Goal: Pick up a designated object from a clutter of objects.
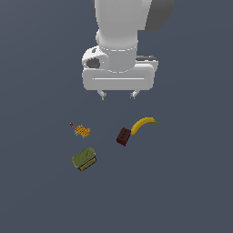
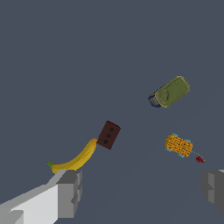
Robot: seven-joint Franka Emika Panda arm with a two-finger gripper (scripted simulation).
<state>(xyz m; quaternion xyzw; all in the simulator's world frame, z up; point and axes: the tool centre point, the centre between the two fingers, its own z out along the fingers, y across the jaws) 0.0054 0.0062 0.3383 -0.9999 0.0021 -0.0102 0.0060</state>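
The designated object (image 1: pixel 82 131) is a small flat orange studded piece with a cyan bit and a red bit beside it, lying on the dark floor; the wrist view shows this orange piece (image 2: pixel 179 145) too. My gripper (image 1: pixel 118 95) hangs open well above the clutter, nothing between its fingers (image 2: pixel 70 192). It is above and to the exterior view's right of the orange piece. The rest of the clutter is an olive-green can (image 1: pixel 84 159), a dark red-brown block (image 1: pixel 123 136) and a yellow banana (image 1: pixel 143 124).
The block touches the banana's end (image 2: pixel 89 151). The green can (image 2: pixel 170 92) stands upright just in front of the orange piece. All items rest on a plain dark grey-blue floor (image 1: pixel 182 191).
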